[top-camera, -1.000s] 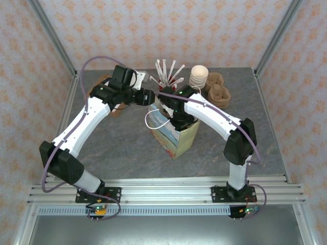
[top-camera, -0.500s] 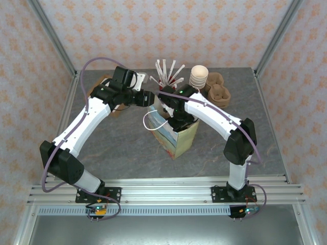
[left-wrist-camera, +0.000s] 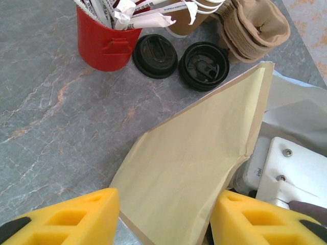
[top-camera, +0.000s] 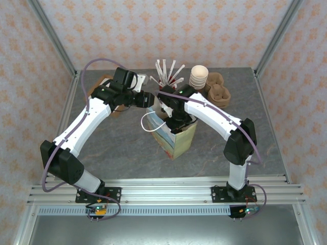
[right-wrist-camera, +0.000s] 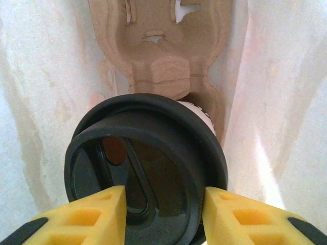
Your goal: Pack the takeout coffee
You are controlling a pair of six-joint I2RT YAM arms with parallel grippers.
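Left claw spread across the 10 o'clock rim of the paper bag, probably propping the mouth open, while right claw straddles the takeout coffee down inside against the pulp carrier (clamped or let go: can't tell); spare lids beyond at 12.

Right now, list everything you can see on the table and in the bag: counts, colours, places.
takeout coffee: one, cream with black lid, inside the bag
paper bag: one, tan, table centre
carrier: one, brown pulp, in the bag behind the coffee
loose lids: two, black, beside the red cup
red cup: one, red, table back
straws: several, white, in the red cup
cup stack: one, cream, right of the straws
spare carriers: stacked, brown, beside the cup stack
left gripper: yellow fingers apart, at the bag's rim
right gripper: yellow fingers astride the coffee's lid
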